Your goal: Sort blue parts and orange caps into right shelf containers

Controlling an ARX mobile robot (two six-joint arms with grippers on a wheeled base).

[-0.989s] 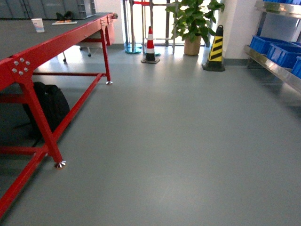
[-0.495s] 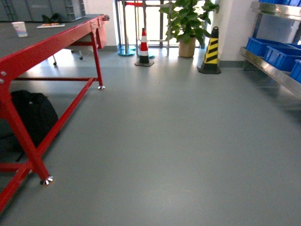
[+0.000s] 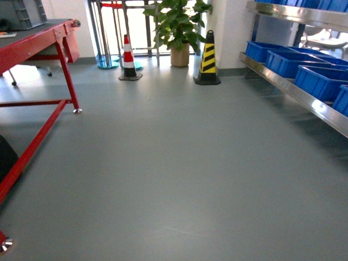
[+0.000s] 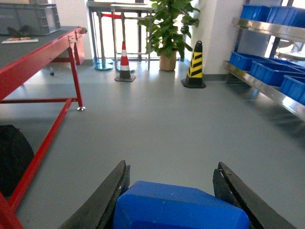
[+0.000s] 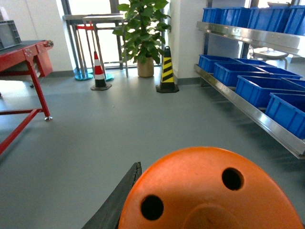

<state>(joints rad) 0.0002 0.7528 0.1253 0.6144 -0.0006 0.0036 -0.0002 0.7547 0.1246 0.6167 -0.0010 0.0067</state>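
Only your wrist views show loads: left end effector [image 4: 171, 191] holds a blue part [image 4: 178, 207]; right end effector [image 5: 200, 191] holds an orange cap [image 5: 209, 191]; head view shows shelf containers [image 3: 321, 79].

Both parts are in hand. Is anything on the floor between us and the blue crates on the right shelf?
Nothing visible blocks the way. The blue part sits in the left gripper and the orange cap in the right gripper. Bare grey floor runs to the crates. The striped cone stands farther back, by the wall.
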